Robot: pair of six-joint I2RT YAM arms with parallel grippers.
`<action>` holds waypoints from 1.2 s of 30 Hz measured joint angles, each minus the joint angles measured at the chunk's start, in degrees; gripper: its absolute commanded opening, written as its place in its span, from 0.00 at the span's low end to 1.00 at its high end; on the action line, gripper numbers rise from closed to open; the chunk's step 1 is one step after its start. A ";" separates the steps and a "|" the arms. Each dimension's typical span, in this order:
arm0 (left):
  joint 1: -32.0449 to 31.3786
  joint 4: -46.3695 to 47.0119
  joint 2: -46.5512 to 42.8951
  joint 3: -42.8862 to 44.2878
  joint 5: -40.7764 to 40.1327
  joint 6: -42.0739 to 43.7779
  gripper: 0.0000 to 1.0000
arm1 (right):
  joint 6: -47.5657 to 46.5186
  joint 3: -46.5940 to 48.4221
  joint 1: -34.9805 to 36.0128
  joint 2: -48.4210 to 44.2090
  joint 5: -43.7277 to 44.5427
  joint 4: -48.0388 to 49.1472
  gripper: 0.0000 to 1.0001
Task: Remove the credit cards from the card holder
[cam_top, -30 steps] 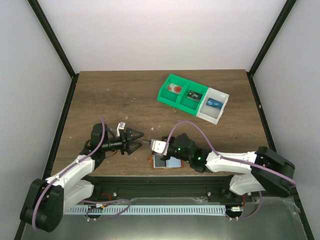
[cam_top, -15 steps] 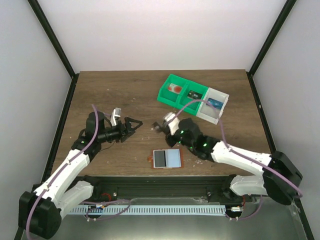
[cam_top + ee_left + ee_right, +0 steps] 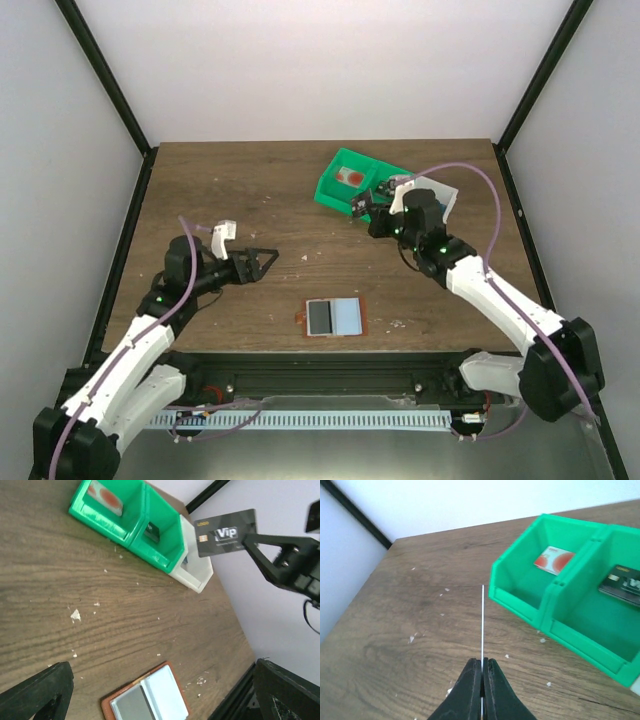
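Card holder [image 3: 334,317] lies open and flat on the table [image 3: 230,190] at the near edge, between the two arm bases. Its pale inner panels face up, one greyer and one bluer. Nothing touches it. We can't tell if a card is still tucked inside.

Right gripper [image 3: 482,662] is pressed together on a dark card [image 3: 226,531], pinching it by one short end. The card stands on edge in the air, just before the near corner of the green tray [image 3: 520,597] and apart from it. We judge it's held upright like that so it can slip down into a compartment. The tray works as the drop-off: a red-and-white card [image 3: 554,560] sits in the end green bin and a black card [image 3: 622,582] in the next. A white bin [image 3: 197,572] adjoins these.

Left gripper [image 3: 265,262] is spread wide and empty. It hangs above the table left of the card holder and well apart from it, probably parked out of the way.

Writing: the held card reads "VIP" in big pale letters, with a gold chip and a small gold "LOGO" above it. The finer print on the black card in the bin is too small to read.
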 measured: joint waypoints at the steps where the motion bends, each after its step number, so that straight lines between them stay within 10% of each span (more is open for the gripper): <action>1: 0.00 0.94 -1.07 -0.79 -0.26 0.96 1.00 | 1.09 0.66 -0.94 0.85 0.02 -0.48 0.00; 15: 0.00 -1.29 2.86 -0.17 -1.77 4.87 1.00 | 19.02 8.22 -16.55 19.63 -2.08 0.17 0.01; 36: 0.00 -4.20 0.02 3.98 1.97 13.09 1.00 | 28.81 21.62 -16.74 37.07 6.03 2.32 0.00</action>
